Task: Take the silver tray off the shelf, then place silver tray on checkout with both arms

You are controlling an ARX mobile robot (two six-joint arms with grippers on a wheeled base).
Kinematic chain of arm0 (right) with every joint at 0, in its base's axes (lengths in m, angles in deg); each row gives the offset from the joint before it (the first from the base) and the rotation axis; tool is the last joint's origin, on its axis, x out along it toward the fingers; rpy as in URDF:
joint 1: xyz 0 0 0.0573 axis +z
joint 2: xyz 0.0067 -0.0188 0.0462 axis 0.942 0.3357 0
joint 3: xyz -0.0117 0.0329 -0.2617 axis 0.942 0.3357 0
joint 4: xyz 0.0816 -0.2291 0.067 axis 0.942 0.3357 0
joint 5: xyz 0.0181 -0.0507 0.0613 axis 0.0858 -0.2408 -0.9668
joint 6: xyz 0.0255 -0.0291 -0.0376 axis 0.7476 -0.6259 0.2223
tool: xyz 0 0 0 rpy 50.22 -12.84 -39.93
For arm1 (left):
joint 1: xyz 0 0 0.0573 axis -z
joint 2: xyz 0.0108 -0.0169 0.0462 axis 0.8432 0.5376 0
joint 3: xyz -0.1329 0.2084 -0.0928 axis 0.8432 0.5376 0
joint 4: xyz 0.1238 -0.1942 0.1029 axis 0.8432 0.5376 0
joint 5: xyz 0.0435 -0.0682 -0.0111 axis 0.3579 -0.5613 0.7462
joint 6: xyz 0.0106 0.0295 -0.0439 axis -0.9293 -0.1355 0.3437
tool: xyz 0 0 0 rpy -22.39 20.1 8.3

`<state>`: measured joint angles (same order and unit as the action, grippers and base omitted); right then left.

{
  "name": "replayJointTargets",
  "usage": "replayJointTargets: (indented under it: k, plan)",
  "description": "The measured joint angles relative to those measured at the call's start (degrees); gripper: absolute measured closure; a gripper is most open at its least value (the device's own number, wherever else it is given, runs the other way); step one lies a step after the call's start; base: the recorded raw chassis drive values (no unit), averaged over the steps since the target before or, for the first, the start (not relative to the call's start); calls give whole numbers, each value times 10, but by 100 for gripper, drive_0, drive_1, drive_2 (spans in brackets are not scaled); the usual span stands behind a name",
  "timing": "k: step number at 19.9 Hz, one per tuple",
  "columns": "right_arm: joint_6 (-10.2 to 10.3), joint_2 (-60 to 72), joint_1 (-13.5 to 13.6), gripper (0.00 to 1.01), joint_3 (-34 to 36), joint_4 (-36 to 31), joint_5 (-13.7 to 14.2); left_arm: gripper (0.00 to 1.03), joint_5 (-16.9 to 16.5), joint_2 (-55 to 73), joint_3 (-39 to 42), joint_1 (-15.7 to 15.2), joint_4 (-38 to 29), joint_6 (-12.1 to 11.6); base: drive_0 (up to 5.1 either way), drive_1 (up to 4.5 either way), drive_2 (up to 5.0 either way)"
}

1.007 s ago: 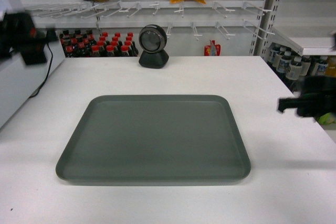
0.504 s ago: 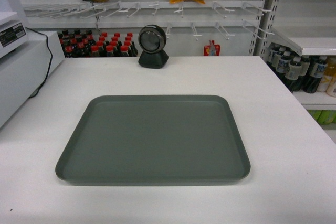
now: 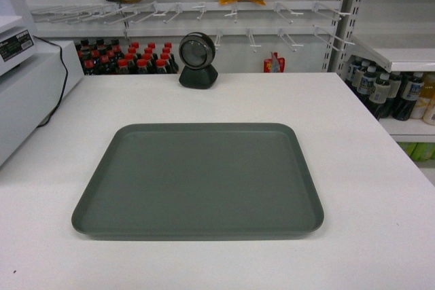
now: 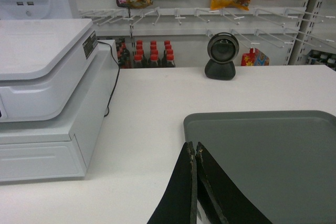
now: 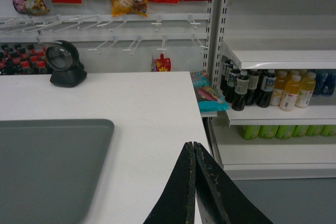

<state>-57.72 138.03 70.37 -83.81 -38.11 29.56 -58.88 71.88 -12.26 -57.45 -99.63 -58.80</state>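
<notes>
Silver tray (image 3: 198, 178) flat on checkout tabletop (image 3: 353, 134); scanner (image 3: 198, 60) behind, cash register (image 4: 44, 85) left; left end effector (image 4: 193, 153), right end effector (image 5: 193, 153) both closed, empty

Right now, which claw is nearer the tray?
Left. The left claw sits back from the silver tray's near-left corner; the right claw is off its right edge, over the checkout.

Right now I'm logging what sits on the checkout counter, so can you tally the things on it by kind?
Tray: 1
Scanner: 1
Register: 1
Total: 3

Both grippers, left and right, are shut and hold nothing.
</notes>
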Motion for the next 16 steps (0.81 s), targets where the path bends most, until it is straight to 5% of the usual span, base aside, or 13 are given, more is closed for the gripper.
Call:
replayJointTargets:
  k: [6, 8, 16]
  plan:
    - [0, -162, 0, 99, 23, 136, 0, 102, 0, -159, 14, 0, 132, 0, 0, 0, 0]
    - [0, -305, 0, 99, 23, 262, 0, 102, 0, -288, 14, 0, 251, 0, 0, 0, 0]
    - [0, -386, 0, 99, 23, 341, 0, 102, 0, -362, 14, 0, 323, 0, 0, 0, 0]
